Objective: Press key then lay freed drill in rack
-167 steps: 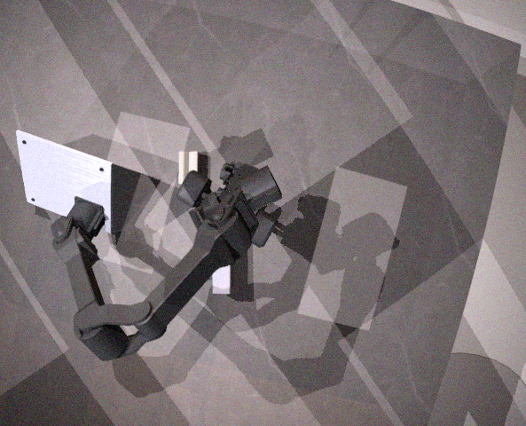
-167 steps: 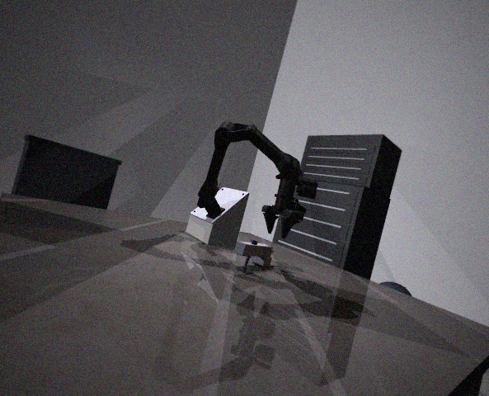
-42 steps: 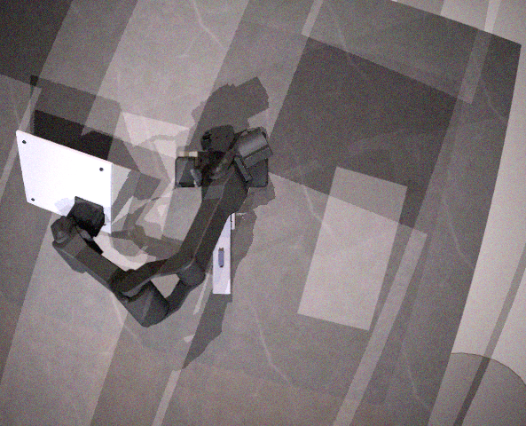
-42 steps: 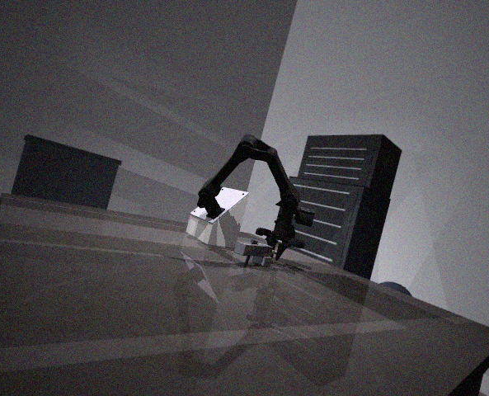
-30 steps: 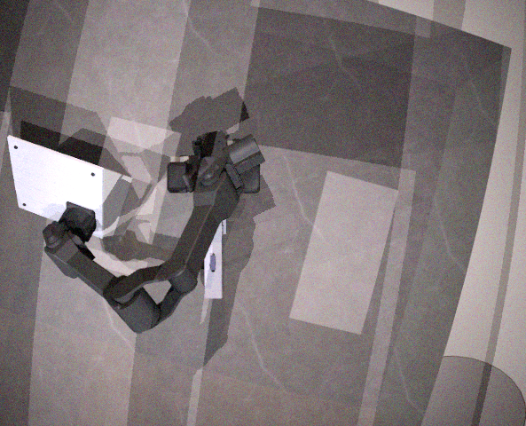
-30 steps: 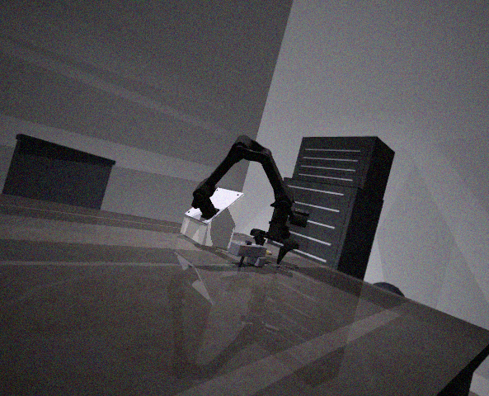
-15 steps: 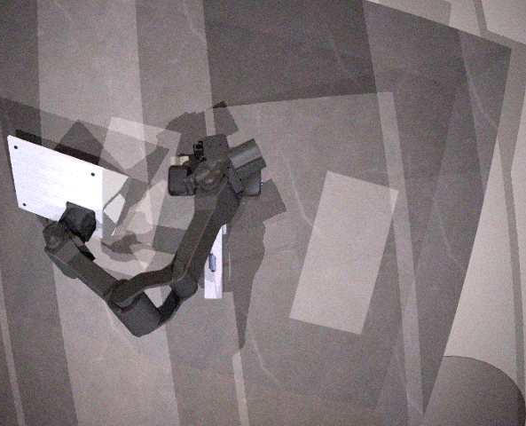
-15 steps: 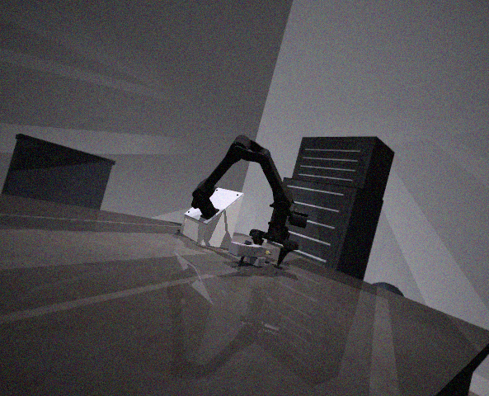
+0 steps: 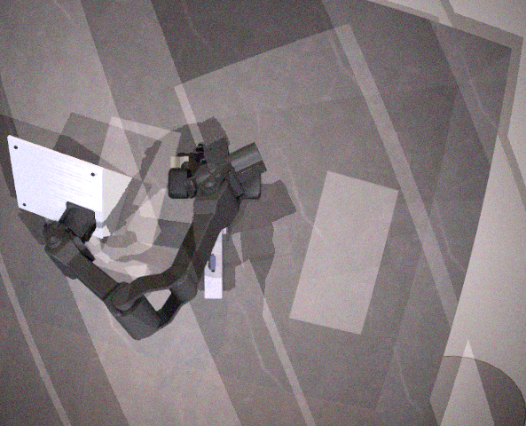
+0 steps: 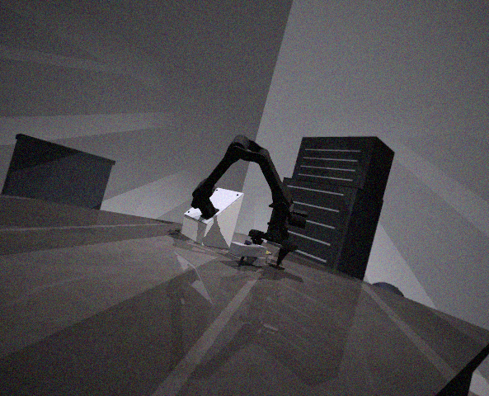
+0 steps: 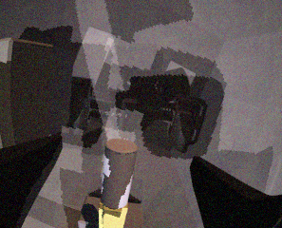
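My gripper (image 9: pixel 211 181) (image 10: pixel 271 254) (image 11: pixel 127 154) is wide open, pointing down, with nothing gripped. Between its fingers in the wrist view stands a short cylinder (image 11: pixel 118 173) with a brown top, a grey-white side and a yellow part (image 11: pixel 113 218) below. I cannot tell whether it belongs to the drill or the key. A narrow white block (image 9: pixel 213 286) (image 10: pixel 247 248) lies beside the gripper and bears a small bluish piece (image 9: pixel 212 263). A yellow bit (image 10: pixel 268 252) shows at the block's gripper end in the exterior view. The arm hides much; I cannot make out the rack for certain.
A large white sloped box (image 9: pixel 54 176) (image 10: pixel 227 199) stands by the arm's base. A pale rectangle (image 9: pixel 345 252) lies right of the arm in the top view. A box-shaped body (image 11: pixel 36 95) stands at the wrist view's left. Dark drawer cabinets (image 10: pixel 317 209) stand behind.
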Robot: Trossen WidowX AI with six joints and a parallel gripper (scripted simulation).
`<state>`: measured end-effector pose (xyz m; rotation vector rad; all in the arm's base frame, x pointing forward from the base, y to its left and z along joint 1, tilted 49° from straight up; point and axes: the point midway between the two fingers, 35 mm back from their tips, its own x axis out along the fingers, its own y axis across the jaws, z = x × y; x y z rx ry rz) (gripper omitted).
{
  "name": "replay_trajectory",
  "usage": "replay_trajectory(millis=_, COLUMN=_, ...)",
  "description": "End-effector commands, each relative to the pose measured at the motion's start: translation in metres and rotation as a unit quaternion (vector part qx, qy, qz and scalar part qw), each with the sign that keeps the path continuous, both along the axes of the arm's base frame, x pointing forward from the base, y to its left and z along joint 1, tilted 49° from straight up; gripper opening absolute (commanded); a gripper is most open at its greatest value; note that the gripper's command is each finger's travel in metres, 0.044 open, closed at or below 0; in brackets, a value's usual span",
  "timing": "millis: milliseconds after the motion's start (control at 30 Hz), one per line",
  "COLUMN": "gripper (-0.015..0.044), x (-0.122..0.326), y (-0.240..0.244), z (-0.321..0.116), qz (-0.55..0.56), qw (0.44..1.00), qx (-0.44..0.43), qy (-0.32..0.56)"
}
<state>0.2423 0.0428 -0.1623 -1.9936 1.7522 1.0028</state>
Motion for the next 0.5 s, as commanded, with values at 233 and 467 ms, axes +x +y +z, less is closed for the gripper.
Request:
replay_trajectory(millis=233, gripper=0.044, x=-0.0018, y=-0.0037, z=0.0029, qz=0.002, qw=1.0, qx=-0.002, qy=0.002)
replay_trajectory(millis=467, gripper=0.0309, x=-0.0003, y=-0.002, z=0.0017, qz=0.0, qw=1.0, qx=0.0, qy=0.0)
